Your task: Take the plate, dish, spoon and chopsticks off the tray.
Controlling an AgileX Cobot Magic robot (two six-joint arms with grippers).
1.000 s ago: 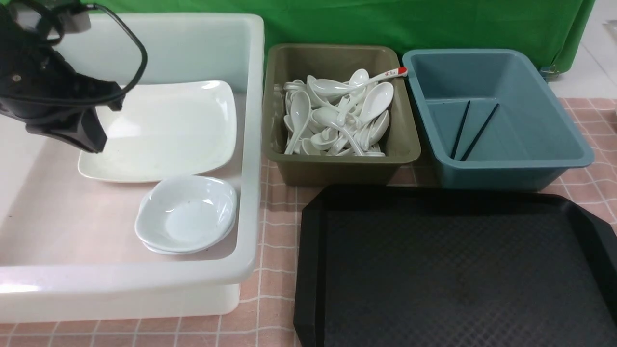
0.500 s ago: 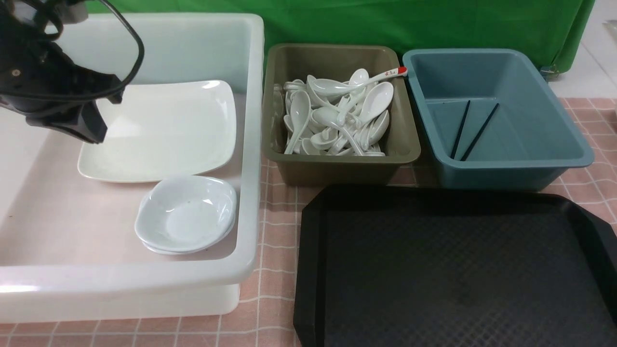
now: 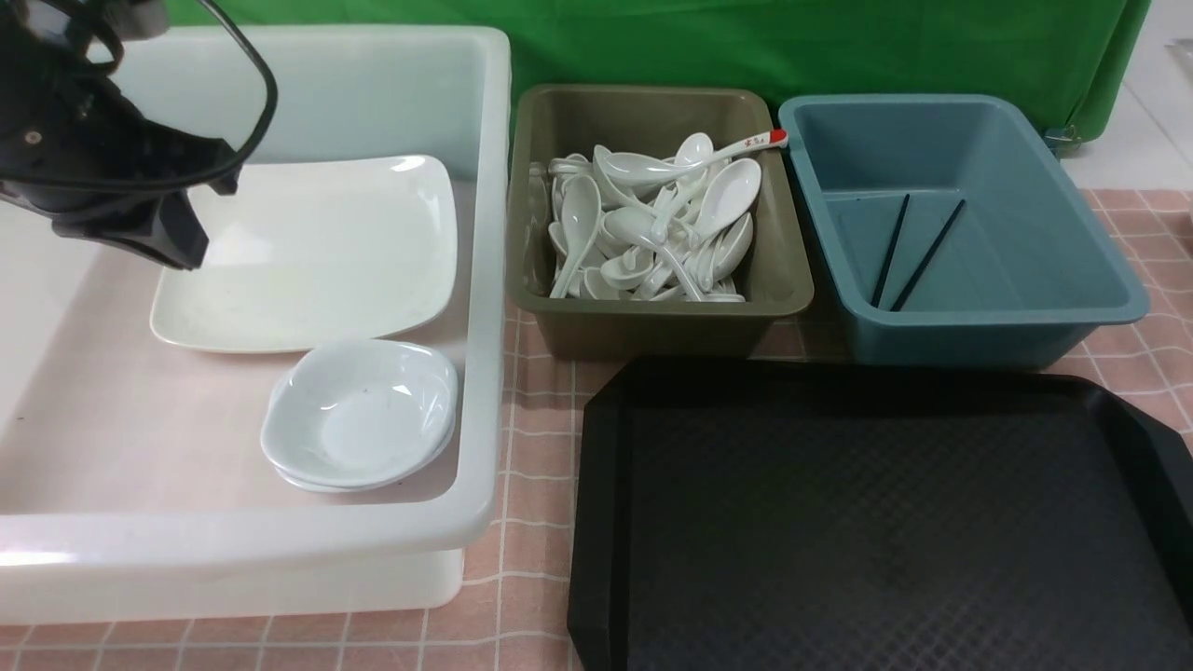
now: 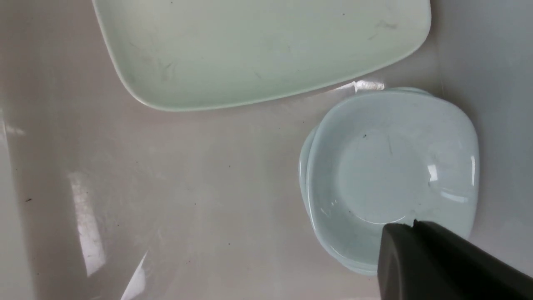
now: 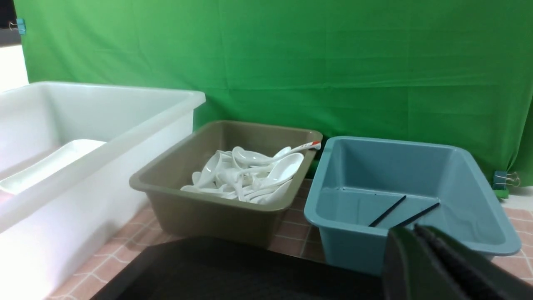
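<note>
The black tray (image 3: 885,522) lies bare at the front right, and its far edge (image 5: 233,271) also shows in the right wrist view. The large square plate (image 3: 317,252) (image 4: 258,46) rests inside a white tub. In front of the plate, a small dish (image 3: 359,415) (image 4: 391,175) is stacked on another. Both chopsticks (image 3: 909,252) (image 5: 402,211) lie in the blue bin. Several white spoons (image 3: 652,233) fill the olive bin; I cannot tell the task's spoon among them. My left gripper (image 3: 185,253) (image 4: 412,224) hangs shut and empty above the tub. My right gripper (image 5: 413,228) shows fingers together, holding nothing.
The white tub (image 3: 485,308) takes up the left side. The olive bin (image 3: 652,317) and blue bin (image 3: 988,326) stand side by side behind the tray. A red-tipped spoon (image 3: 746,144) lies across the pile. A green cloth (image 3: 746,47) hangs behind.
My left gripper has risen slightly above the tub's left side. Everything else stays as it was.
</note>
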